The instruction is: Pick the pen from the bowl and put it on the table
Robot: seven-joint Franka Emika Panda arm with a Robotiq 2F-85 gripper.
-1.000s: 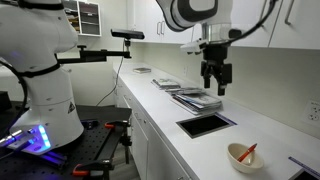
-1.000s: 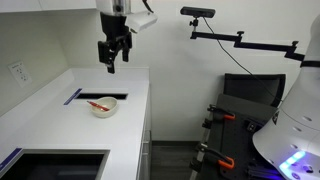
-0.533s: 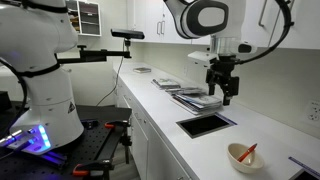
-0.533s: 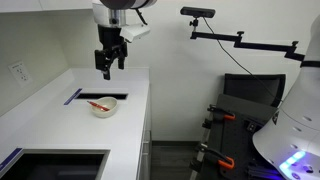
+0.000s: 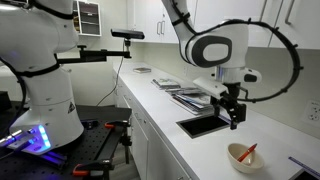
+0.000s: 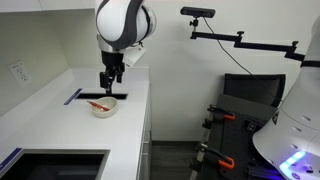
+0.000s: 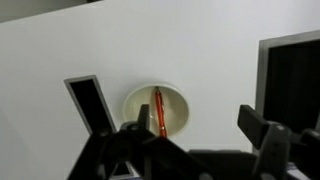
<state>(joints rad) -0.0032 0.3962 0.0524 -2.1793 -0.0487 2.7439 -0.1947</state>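
The red-orange pen (image 7: 157, 108) lies in the cream-white bowl (image 7: 176, 109) on the white table (image 7: 200, 50). In both exterior views the bowl (image 5: 244, 157) (image 6: 104, 107) holds the pen (image 5: 250, 152) (image 6: 98, 103). My gripper (image 5: 235, 117) (image 6: 107, 84) hangs open and empty above the table, a short way above the bowl and beside it. In the wrist view its two dark fingers (image 7: 205, 132) frame the lower picture, the left one overlapping the bowl's rim.
A dark rectangular recess (image 5: 205, 125) (image 6: 92, 97) is cut into the countertop next to the bowl. Papers or trays (image 5: 195, 98) lie farther along the counter. A large dark panel in a grey frame lies at the near end. A camera on a boom arm (image 6: 200, 13) stands beside the counter.
The gripper has moved mostly down, from high over the counter to nearer the recess and bowl. It stays open. The pen and bowl have not moved.
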